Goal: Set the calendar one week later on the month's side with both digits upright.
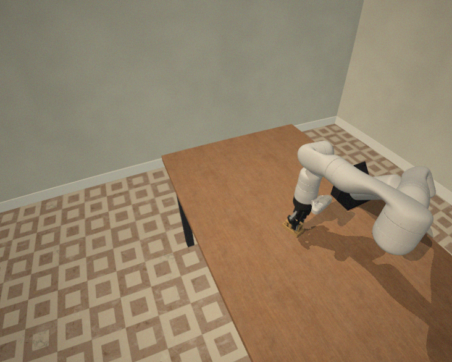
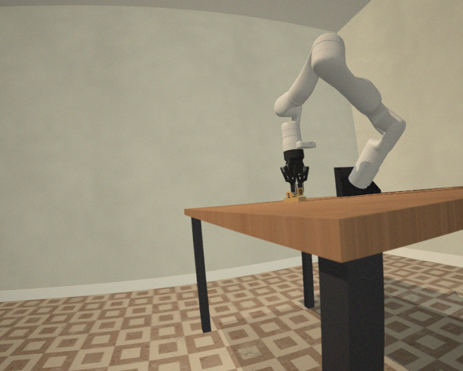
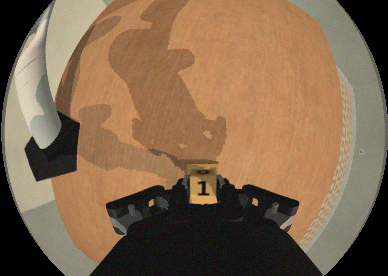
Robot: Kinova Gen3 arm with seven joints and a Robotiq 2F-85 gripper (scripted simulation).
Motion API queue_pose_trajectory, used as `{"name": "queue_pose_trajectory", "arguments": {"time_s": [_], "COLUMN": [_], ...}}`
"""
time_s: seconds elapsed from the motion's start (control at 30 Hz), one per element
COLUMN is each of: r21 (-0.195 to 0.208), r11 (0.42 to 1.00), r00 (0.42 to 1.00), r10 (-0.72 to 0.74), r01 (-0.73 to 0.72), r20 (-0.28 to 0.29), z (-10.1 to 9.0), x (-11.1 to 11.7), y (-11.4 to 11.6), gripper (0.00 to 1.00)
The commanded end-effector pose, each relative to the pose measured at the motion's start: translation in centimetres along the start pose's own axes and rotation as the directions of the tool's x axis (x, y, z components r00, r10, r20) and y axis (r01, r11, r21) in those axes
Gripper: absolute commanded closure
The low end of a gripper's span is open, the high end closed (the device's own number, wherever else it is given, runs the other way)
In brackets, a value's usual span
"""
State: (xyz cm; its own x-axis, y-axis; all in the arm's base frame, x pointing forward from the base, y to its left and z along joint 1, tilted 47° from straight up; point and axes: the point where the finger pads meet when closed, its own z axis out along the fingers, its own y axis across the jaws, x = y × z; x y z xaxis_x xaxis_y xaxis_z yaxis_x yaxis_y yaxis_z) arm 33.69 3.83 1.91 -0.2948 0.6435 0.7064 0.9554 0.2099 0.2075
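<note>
A tan tray (image 1: pixel 297 235) (image 2: pixel 294 200) rests on the table. A tan cube (image 2: pixel 288 195) showing an upright 1 to the exterior camera stands at its left end in that view. My gripper (image 1: pixel 294 225) (image 2: pixel 296 188) (image 3: pixel 202 182) points down and is shut on the other cube (image 2: pixel 300 192) (image 3: pixel 203 196). The held cube shows a 0 to the exterior view and a 1 on its upper face in the wrist view. It sits a little higher than the first cube, at the tray's right end. Its underside and the tray's floor are hidden. The month's name is not readable.
The brown table (image 1: pixel 234 186) (image 2: pixel 260 219) (image 3: pixel 270 74) carries the tray. A black angular block (image 1: pixel 349 198) (image 2: pixel 343 181) (image 3: pixel 57 159) stands near the arm's base. The arm's shadow falls on the table beside the tray.
</note>
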Motion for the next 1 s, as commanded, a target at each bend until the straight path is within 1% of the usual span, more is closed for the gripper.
{"name": "queue_pose_trajectory", "arguments": {"time_s": [0.0, 0.97], "r21": [-0.001, -0.001], "r11": [1.0, 1.0], "r00": [1.0, 1.0], "r10": [0.0, 0.0], "r01": [0.0, 0.0], "r20": [0.001, 0.001], "z": [-0.06, 0.79], "x": [-0.03, -0.03], "y": [0.03, 0.03], "gripper": [0.74, 0.74]}}
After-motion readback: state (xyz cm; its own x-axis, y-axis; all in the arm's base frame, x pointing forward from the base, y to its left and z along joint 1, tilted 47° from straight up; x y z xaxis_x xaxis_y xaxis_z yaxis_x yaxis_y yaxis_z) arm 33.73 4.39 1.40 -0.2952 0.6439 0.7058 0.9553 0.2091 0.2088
